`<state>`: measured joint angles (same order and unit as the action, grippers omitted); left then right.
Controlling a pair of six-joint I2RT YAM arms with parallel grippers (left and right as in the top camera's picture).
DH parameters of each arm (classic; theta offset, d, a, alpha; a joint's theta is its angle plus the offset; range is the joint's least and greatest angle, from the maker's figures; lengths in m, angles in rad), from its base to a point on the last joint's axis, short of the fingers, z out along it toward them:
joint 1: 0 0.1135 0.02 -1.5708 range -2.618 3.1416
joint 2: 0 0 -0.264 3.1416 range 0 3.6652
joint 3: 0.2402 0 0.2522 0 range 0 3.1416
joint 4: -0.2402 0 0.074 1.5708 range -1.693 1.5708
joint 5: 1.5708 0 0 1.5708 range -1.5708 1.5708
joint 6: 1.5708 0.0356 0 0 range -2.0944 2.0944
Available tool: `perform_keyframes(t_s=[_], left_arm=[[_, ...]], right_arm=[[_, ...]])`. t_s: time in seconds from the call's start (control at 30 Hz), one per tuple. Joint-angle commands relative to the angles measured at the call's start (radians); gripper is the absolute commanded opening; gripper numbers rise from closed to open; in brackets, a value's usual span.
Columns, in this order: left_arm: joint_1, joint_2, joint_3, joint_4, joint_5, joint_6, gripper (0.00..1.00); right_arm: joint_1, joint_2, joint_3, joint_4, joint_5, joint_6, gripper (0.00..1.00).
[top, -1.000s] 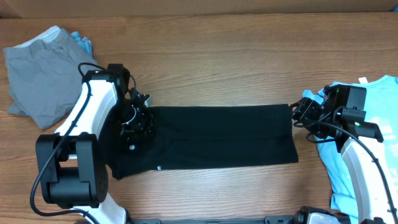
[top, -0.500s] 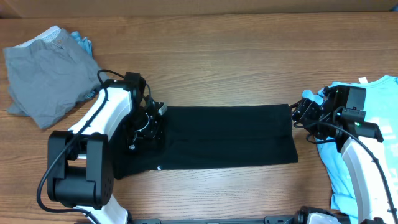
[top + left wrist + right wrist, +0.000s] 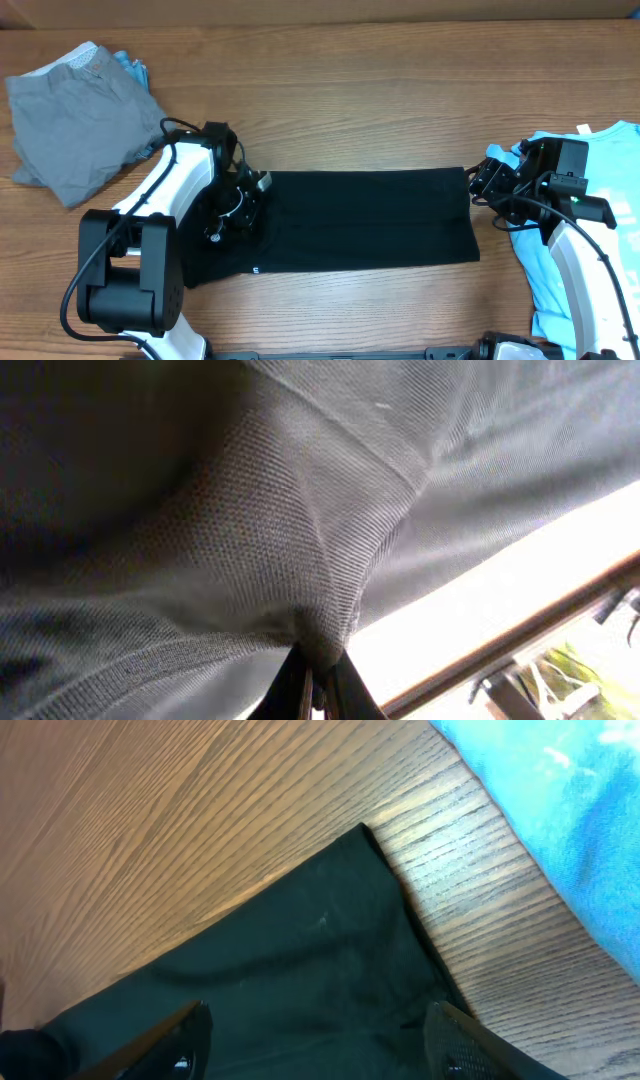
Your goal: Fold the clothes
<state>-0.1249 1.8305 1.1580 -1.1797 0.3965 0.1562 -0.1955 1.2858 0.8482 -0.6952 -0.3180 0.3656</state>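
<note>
Black T-shirt [image 3: 360, 220]: lies flat as a long band across the middle of the overhead frame on the wooden table [image 3: 380, 90]. It looks already narrowed lengthwise, probably so the ends can be brought over next.
Left gripper [image 3: 320, 682]: at the shirt's left end, clamped tight on 1 bunch of black cloth. The wrist view shows fabric drawn into the fingertips, likely a hold for lifting that end.
Right gripper [image 3: 315, 1040]: jaws spread wide and holding nothing, poised over the shirt's upper-right corner, apparently lined up to take it.
Grey garment [image 3: 75, 125]: heaped at upper left, well apart from the shirt, seemingly set aside.
Light-blue tee [image 3: 625, 150]: at the right edge, partly under the right arm, near that corner without touching it.
</note>
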Motion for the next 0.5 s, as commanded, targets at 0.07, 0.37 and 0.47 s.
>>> perform_keyframes(t_s=[0.07, 0.37, 0.47], left_arm=[[-0.006, -0.026, 0.003, -0.071, 0.05, -0.007, 0.04], [-0.007, -0.026, 0.039, -0.076, 0.156, -0.007, 0.04], [-0.007, -0.026, 0.039, -0.076, 0.175, -0.007, 0.04]], right_arm=[[-0.002, -0.006, 0.024, 0.005, -0.01, -0.002, 0.72], [-0.002, -0.006, 0.024, 0.005, -0.009, -0.002, 0.72], [-0.002, -0.006, 0.024, 0.005, -0.009, -0.002, 0.72]])
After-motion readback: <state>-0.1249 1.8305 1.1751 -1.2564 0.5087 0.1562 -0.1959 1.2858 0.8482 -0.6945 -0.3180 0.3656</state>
